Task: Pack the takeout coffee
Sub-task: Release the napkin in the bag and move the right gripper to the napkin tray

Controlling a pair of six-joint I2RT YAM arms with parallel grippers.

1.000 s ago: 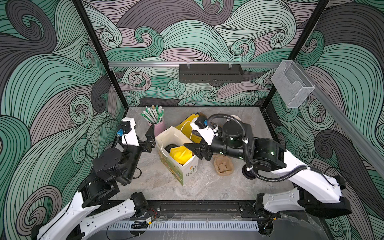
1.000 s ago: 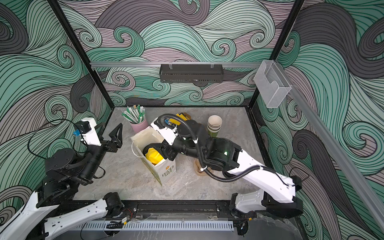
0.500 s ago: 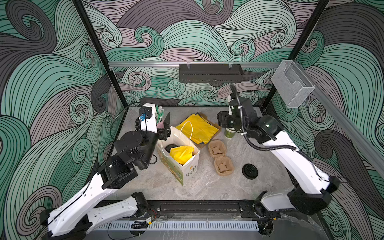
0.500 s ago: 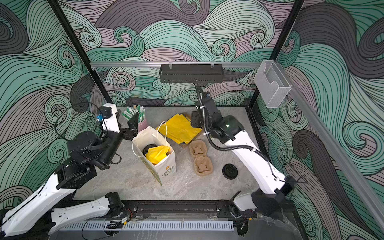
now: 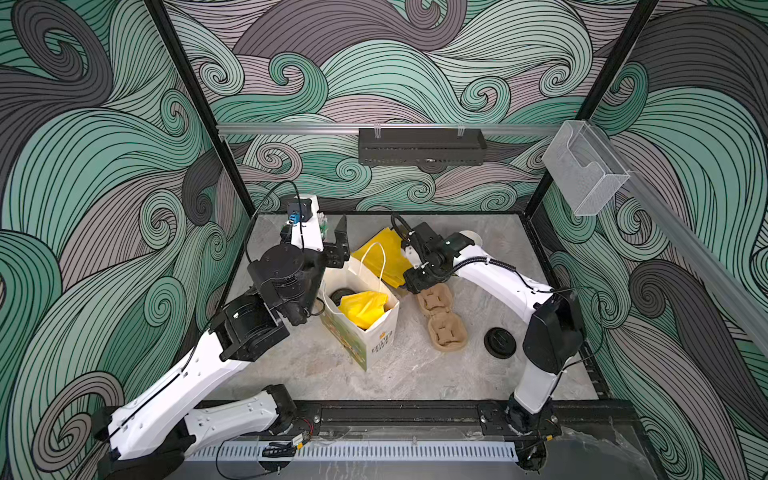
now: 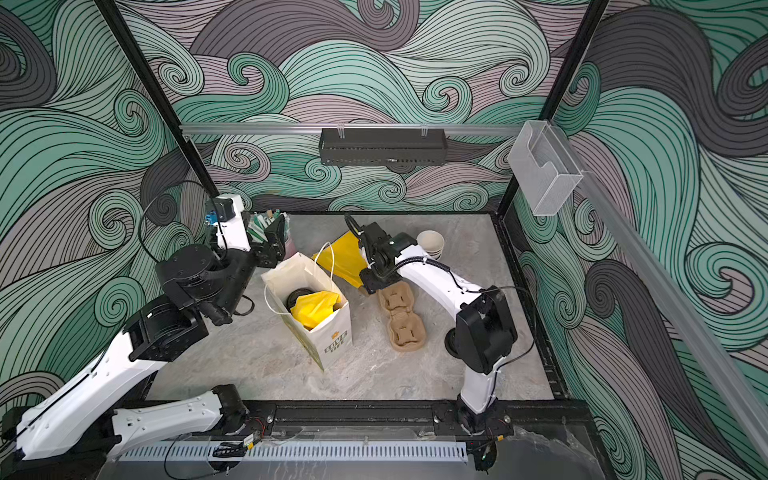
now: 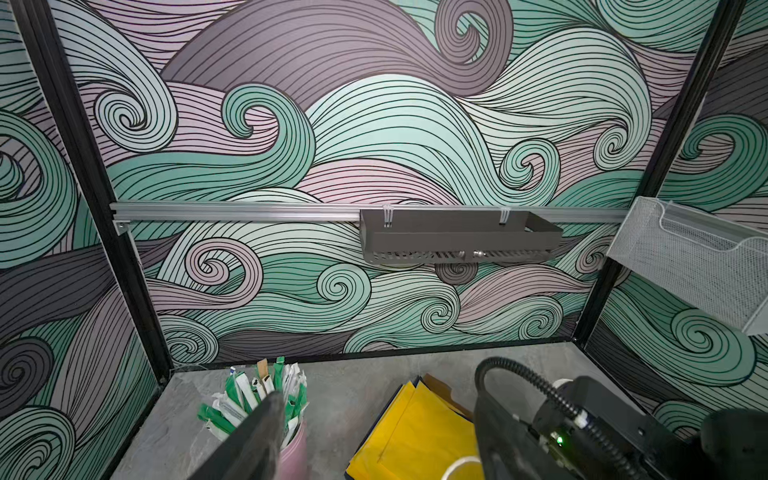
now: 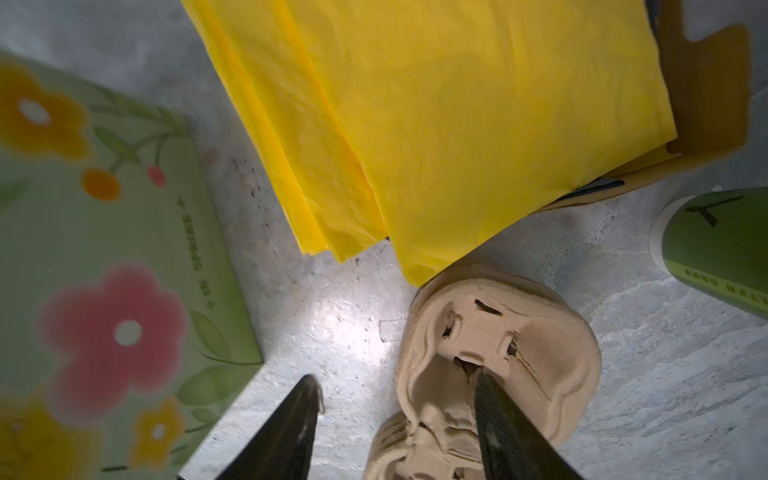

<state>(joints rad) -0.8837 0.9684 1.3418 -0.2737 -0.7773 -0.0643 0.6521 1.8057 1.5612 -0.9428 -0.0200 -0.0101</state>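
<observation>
Marbled counter (image 5: pixel 415 378) within wave-print walls holds the coffee (image 5: pixel 342 294), lid up inside the bag (image 5: pixel 378 336) beside yellow tissue (image 5: pixel 361 305), left gripper (image 7: pixel 374 424) spread behind the bag, right gripper (image 8: pixel 395 415) spread astride the carrier's (image 8: pixel 498 353) edge.

I count one paper bag (image 5: pixel 376 345) at frame centre, holding one black-lidded cup (image 5: pixel 341 294) and one yellow wad (image 5: pixel 363 307); one two-cup pulp carrier (image 5: pixel 446 332) right of it; one loose lid (image 5: pixel 500 343) lower right; one stack of lidless cups (image 6: pixel 430 243); one pink pot of sachets (image 7: pixel 296 446).
</observation>
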